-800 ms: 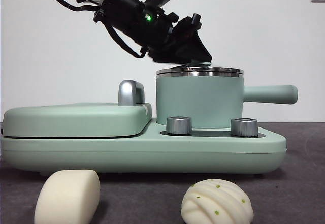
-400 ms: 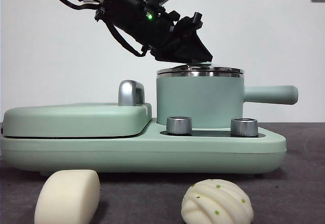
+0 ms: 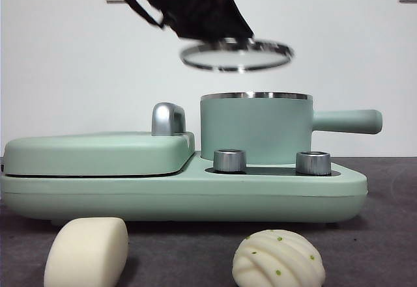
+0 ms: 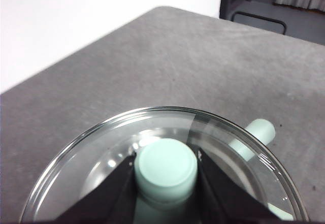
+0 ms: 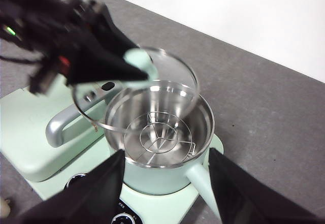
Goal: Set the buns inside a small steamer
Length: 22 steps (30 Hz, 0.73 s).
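Observation:
The small steamer (image 3: 257, 131), a mint-green pot with a steel rim and a long side handle, stands open on its base. In the right wrist view its steel inside (image 5: 160, 132) holds only a wire rack. My left gripper (image 4: 166, 169) is shut on the lid's green knob and holds the glass lid (image 3: 236, 54) in the air above the pot, slightly tilted. My right gripper (image 5: 166, 186) is open and empty, high over the pot's near side. The smooth bun (image 3: 88, 251) and the pleated bun (image 3: 279, 258) lie on the table in front of the base.
The flat green griddle cover (image 3: 98, 151) with its chrome handle (image 3: 168, 119) sits left of the pot on the same base. Two steel dials (image 3: 229, 160) (image 3: 313, 163) stand on the base in front of the pot. The table is grey.
My left gripper has lifted the glass lid off the steamer and carried it up. The pot now stands open. The buns have not moved.

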Each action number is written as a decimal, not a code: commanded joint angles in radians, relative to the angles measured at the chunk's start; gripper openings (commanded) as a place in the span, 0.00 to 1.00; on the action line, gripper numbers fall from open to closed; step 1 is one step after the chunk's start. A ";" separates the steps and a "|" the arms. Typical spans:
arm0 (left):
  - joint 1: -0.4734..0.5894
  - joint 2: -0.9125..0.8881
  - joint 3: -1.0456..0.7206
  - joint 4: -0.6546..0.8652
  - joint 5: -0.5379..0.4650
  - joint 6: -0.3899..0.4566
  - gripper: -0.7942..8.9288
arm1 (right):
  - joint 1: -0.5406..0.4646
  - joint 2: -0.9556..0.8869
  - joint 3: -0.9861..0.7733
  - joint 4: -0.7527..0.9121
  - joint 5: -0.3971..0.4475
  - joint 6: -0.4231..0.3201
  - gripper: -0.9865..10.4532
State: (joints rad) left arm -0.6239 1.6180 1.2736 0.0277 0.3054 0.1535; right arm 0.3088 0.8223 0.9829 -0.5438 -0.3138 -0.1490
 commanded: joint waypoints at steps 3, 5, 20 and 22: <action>0.018 -0.090 0.031 -0.084 -0.002 -0.010 0.09 | 0.006 0.006 0.019 -0.008 0.000 0.011 0.32; 0.029 -0.132 0.031 -0.149 -0.002 -0.013 0.09 | 0.006 0.006 0.019 -0.012 0.000 0.011 0.32; 0.142 -0.396 -0.009 -0.662 -0.079 -0.070 0.09 | 0.084 0.014 0.019 -0.043 -0.064 0.003 0.32; 0.159 -0.440 -0.043 -0.661 -0.086 -0.079 0.09 | 0.121 0.028 0.019 -0.044 -0.064 0.003 0.32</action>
State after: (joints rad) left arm -0.4641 1.1927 1.2224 -0.6548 0.2146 0.0879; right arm 0.4137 0.8360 0.9829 -0.5915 -0.3721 -0.1493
